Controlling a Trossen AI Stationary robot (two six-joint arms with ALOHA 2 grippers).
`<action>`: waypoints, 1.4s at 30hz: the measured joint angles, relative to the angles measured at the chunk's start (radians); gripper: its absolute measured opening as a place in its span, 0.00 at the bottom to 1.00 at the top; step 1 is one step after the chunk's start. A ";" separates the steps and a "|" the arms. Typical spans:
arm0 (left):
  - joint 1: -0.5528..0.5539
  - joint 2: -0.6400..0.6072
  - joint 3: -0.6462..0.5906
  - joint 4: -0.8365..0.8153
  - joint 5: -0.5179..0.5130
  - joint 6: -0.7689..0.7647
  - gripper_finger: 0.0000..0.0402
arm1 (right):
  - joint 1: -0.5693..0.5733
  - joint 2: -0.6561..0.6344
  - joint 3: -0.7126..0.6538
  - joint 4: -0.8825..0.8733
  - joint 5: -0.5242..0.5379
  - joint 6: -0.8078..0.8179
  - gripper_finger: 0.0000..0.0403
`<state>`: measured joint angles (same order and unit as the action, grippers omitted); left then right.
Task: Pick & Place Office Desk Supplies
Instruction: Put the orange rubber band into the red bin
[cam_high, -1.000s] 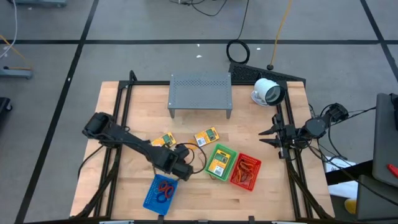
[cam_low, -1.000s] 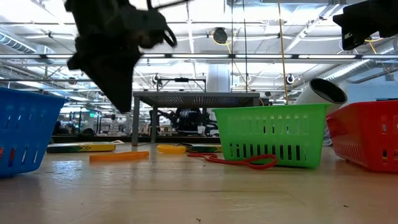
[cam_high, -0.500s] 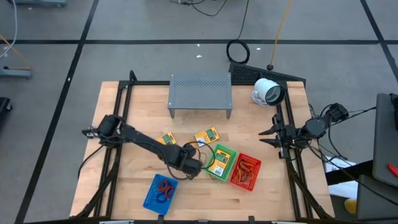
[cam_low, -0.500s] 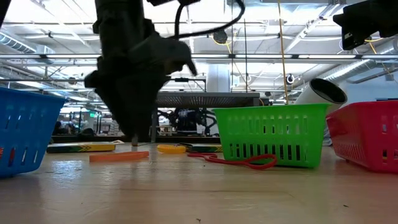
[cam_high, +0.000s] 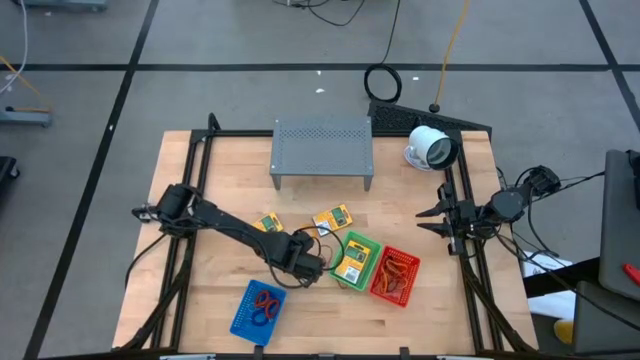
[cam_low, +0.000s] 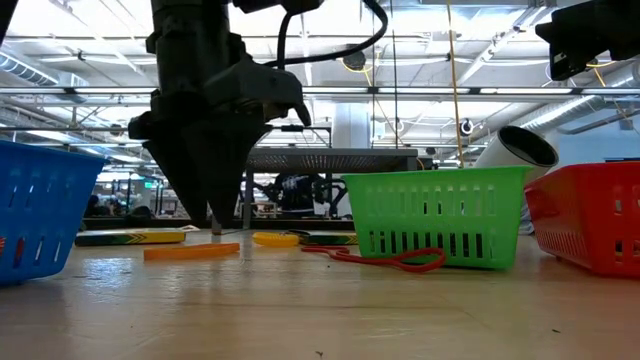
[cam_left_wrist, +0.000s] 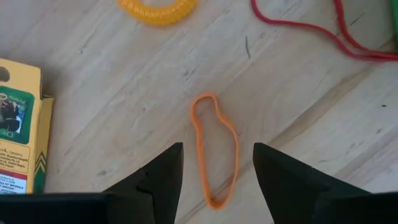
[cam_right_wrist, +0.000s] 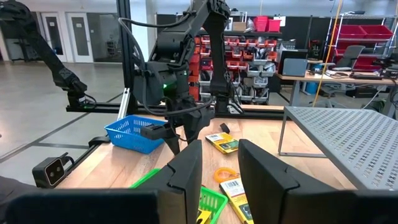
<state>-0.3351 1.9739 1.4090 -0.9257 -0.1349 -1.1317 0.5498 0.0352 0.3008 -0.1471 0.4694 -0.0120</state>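
A thin orange rubber band (cam_left_wrist: 205, 109) lies flat on the wooden table, left of the green basket (cam_high: 362, 243); it also shows in the low view (cam_low: 192, 251). My left gripper (cam_high: 308, 266) hangs over it, pointing down, open, one finger on each side of the band in the left wrist view (cam_left_wrist: 216, 163), its tips just above the table (cam_low: 212, 222). Two yellow packets (cam_high: 268, 224) (cam_high: 332, 219) lie flat on the table, and a third (cam_high: 350, 263) lies in the green basket. My right gripper (cam_high: 432, 214) waits open at the table's right edge.
A red rubber band (cam_left_wrist: 311, 31) and a yellow coil ring (cam_left_wrist: 158, 9) lie close by the orange band. A red basket (cam_high: 407, 264) stands right of the green one, a blue basket (cam_high: 244, 318) near the front edge. A grey shelf (cam_high: 322, 150) and a white device (cam_high: 430, 148) stand at the back.
My left gripper has gone down, and now hangs low over the orange rubber band. The band and the other things have stayed where they were.
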 joint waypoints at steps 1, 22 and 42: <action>0.000 0.000 0.000 0.000 0.000 -0.002 0.51 | 0.000 0.000 0.000 0.000 0.000 0.000 0.23; 0.002 0.020 0.000 -0.053 0.032 -0.016 0.51 | 0.000 0.000 0.000 0.000 0.000 0.000 0.23; 0.024 0.026 -0.018 -0.064 0.091 0.002 0.51 | 0.000 0.000 0.000 0.000 0.000 0.000 0.23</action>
<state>-0.3107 1.9999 1.3907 -0.9895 -0.0443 -1.1294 0.5499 0.0351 0.3009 -0.1471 0.4694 -0.0120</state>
